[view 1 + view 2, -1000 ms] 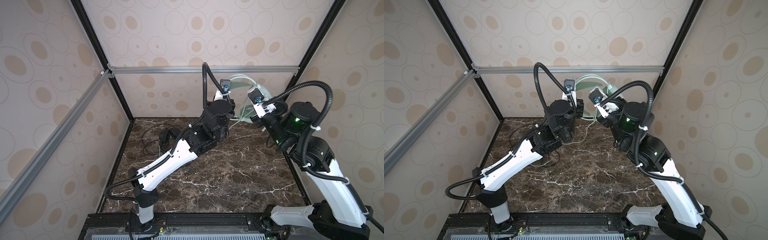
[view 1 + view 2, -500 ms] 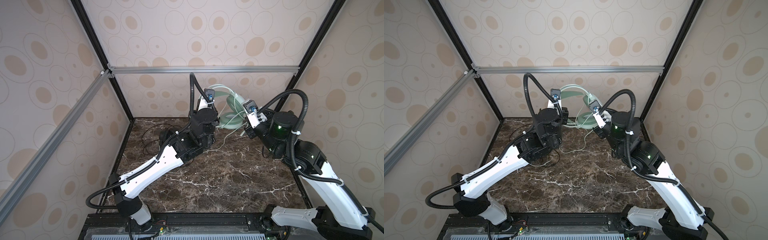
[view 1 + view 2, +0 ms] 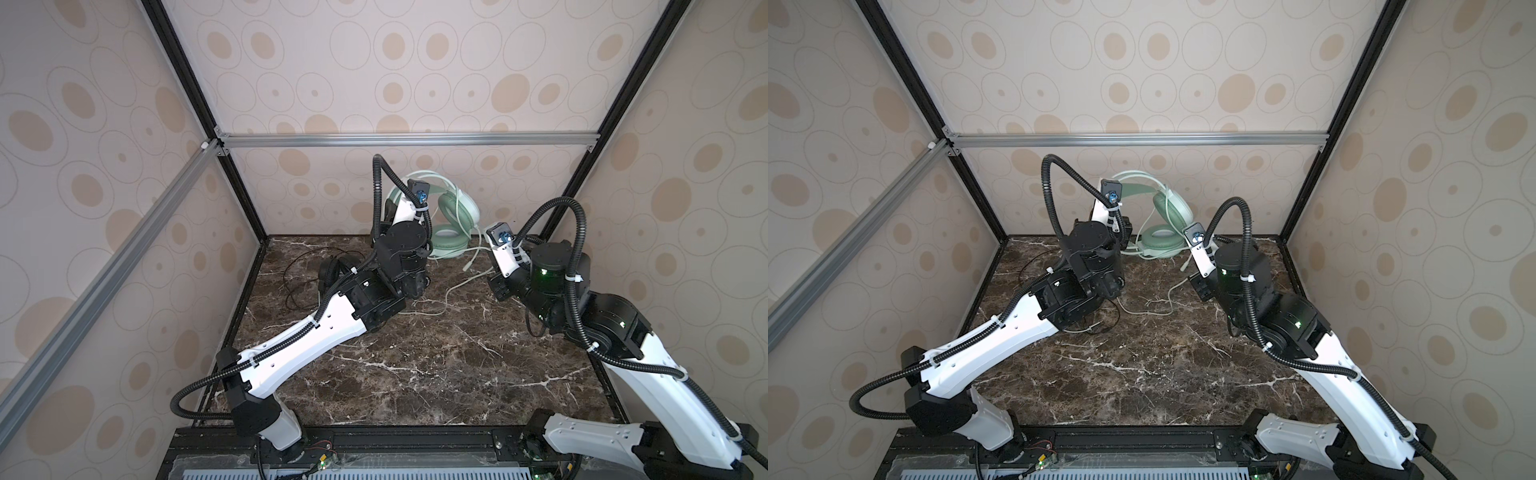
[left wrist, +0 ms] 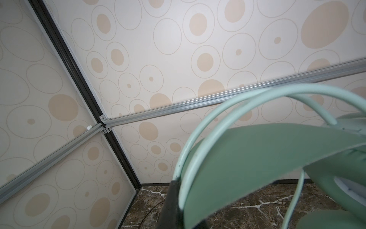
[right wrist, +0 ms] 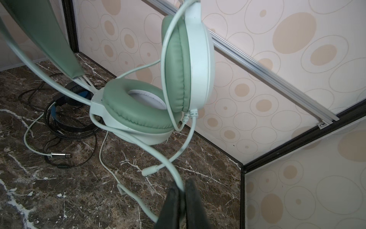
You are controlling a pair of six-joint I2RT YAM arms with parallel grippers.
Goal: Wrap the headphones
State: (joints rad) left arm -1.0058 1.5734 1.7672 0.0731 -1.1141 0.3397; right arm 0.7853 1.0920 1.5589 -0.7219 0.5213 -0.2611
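Nearest me the dark marbled tabletop [image 3: 415, 374] lies bare. Further in, the slack of the pale whitish cord [image 3: 446, 293] snakes across the stone, with its silver USB plug [image 5: 59, 155] lying flat. My right claw [image 5: 183, 188] is clenched on that cord partway along. Over the last second it has dropped lower and drawn in towards the middle, so the run up to the ear cup hangs in a loose curve, not taut.

Off to the left, the black over-ear headset with blue inner headband [image 3: 331, 272] lies on the tabletop, its thin cord sprawled around it.

Furthest back, my left claw [image 4: 177, 190] is clamped on the tube headband of the mint-green over-ear headset [image 3: 451, 245], holding it up in front of the far wall. That arm has swung left in the same second, carrying the headset from far right to far centre. One cup hangs upright with a strand of cord running over its face. The other sits tilted below it, and I can't tell whether it touches the stone.

I judge the move has freed slack for another turn, but most of the cord remains unwrapped.
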